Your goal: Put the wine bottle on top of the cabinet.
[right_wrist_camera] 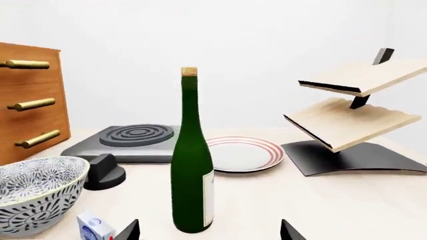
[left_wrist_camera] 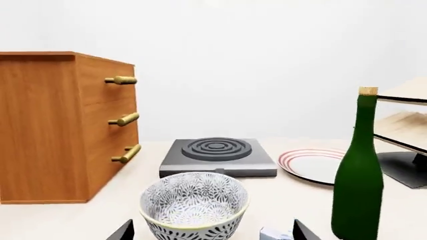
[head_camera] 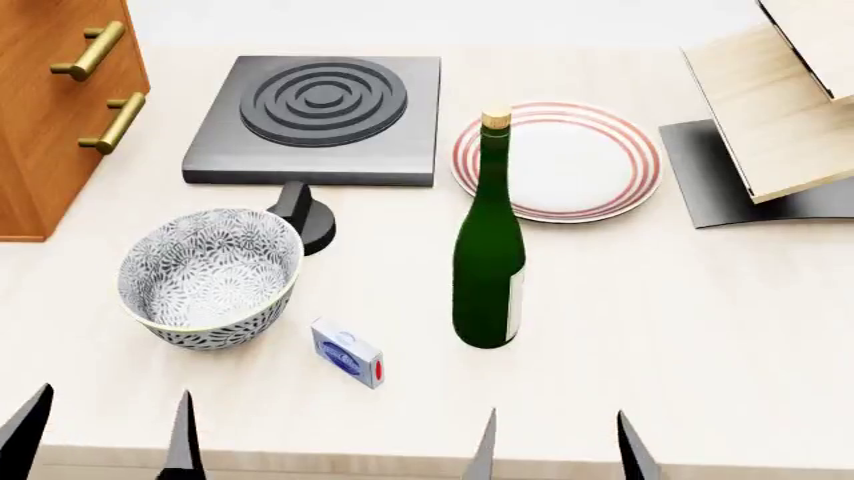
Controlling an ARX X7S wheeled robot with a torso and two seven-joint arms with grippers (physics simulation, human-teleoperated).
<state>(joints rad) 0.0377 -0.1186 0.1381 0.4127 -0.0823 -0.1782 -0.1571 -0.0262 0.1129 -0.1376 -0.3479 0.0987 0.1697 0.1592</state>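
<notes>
The bottle (head_camera: 489, 262) is seen upright on the surface (head_camera: 694, 310), just in front of the striped plate (head_camera: 574, 160) and right of the bowl (head_camera: 207, 275), well apart from the cabinet (head_camera: 54, 110) at far left. Both the left tool (head_camera: 104, 435) and the right tool (head_camera: 558, 445) are spread wide, holding nothing, low at the near edge.

bottle (head_camera: 489, 262) right of bowl (head_camera: 208, 277), before plate (head_camera: 577, 160)
</notes>
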